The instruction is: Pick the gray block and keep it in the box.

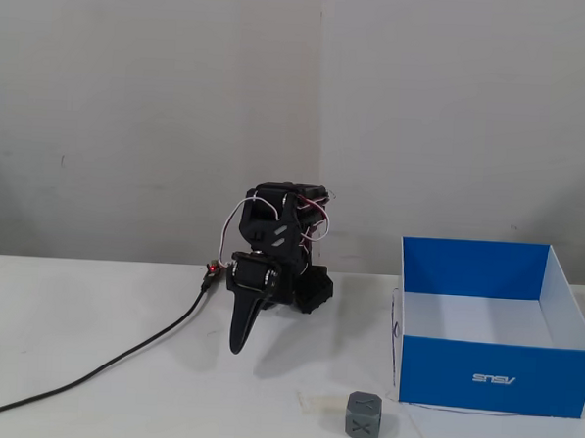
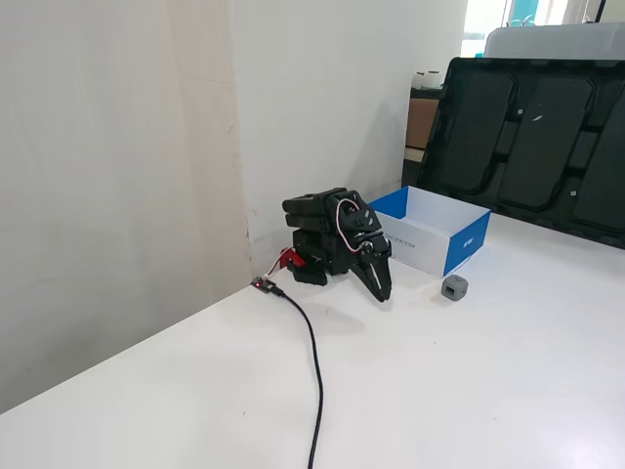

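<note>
Gray block (image 1: 363, 416) sits on the white surface (image 1: 91, 326), near the front edge in a fixed view, just left of the box's (image 1: 495, 377) front-left corner, close to it but not touching. It's a small cube w/ rounded corners, mid-gray, matte. Dark X marks show on the two faces turned to the camera, top and front. A thin pale strip, maybe tape, lies on the surface just by the block's left side. In another fixed view the block (image 2: 454, 286) is tiny, standing off the box's (image 2: 467, 244) near corner, details too small to read.

Box is much bigger than the block: open-topped, square, blue outside w/ white lettering on the front wall that reads upside down, blue inner walls at back, white floor and white right inner wall. Nothing visible inside.

Arm (image 1: 276, 248) is folded low at the back of the surface by the wall, black body w/ white and red wires looped on top. Claw (image 1: 237, 346) points down, tip at or just above the surface, fingers pressed together into one narrow point, pinching nothing. It's well apart from the block, left and behind it in that view. In the other view the claw (image 2: 384, 294) tips toward the block side, also closed up.

Black cable (image 1: 118, 357) runs from a small red-lit connector at the arm base off to the left edge.
</note>
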Motion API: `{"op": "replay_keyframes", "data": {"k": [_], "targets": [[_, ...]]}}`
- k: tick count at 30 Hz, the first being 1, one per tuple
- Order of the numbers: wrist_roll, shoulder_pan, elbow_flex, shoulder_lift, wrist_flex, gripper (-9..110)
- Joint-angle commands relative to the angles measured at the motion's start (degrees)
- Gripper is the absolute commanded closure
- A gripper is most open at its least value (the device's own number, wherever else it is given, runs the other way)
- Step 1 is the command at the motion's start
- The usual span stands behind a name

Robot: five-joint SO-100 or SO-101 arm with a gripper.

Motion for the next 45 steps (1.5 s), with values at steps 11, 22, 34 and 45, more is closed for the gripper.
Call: {"op": "replay_keyframes", "data": {"k": [11, 22, 34, 45], "targets": [[0.3, 0.2, 0.4, 6.8, 0.3, 101], [0.1, 0.1, 0.4, 6.8, 0.3, 101], [-0.4, -3.8, 0.8, 6.8, -1.7, 101], [-10.6, -6.0, 1.1, 6.8, -9.0, 101]]}}
